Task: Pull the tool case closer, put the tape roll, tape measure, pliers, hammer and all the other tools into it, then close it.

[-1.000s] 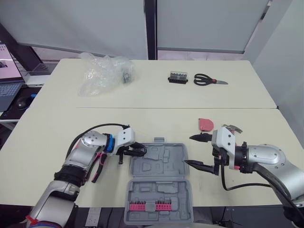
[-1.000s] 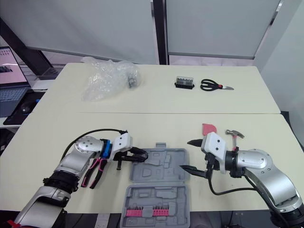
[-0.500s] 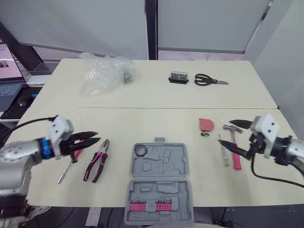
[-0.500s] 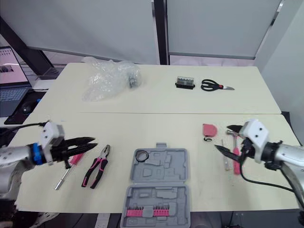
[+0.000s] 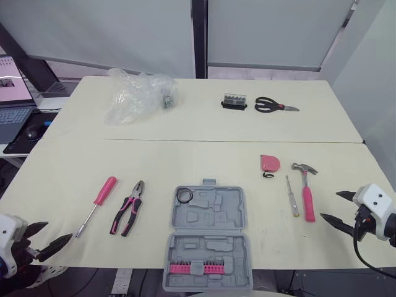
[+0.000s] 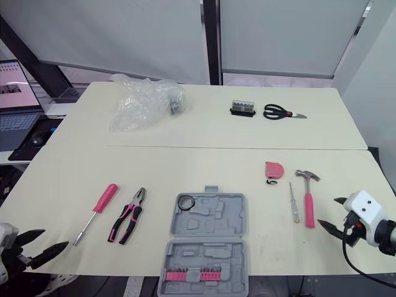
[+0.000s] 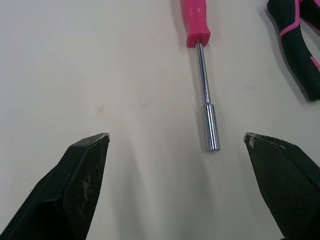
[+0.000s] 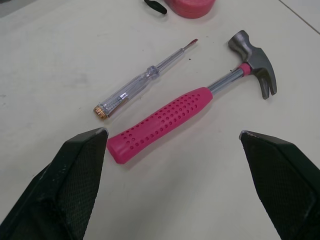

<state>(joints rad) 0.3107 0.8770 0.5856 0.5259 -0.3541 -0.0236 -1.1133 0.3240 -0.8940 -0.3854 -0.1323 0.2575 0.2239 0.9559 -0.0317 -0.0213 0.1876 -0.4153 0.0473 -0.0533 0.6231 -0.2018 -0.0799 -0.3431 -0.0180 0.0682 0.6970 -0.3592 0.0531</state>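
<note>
**Tools scattered, case open**

We saw the open case (image 5: 208, 238) at the near edge of the cream table (image 5: 185, 161), tape roll (image 5: 183, 195) inside. Pliers (image 5: 128, 207) and screwdriver (image 5: 98, 203) lay left of it, hammer (image 5: 305, 192) and tape measure (image 5: 268, 163) right. Left gripper (image 5: 52, 235) and right gripper (image 5: 331, 206) hung spread, empty, by the near corners. Grey panels (image 5: 93, 31) stood behind, a laptop (image 5: 11, 99) far left.

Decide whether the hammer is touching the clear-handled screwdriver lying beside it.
Apart. The right wrist view shows the hammer and the screwdriver lying side by side, with a strip of bare table between them along their whole length.
</note>
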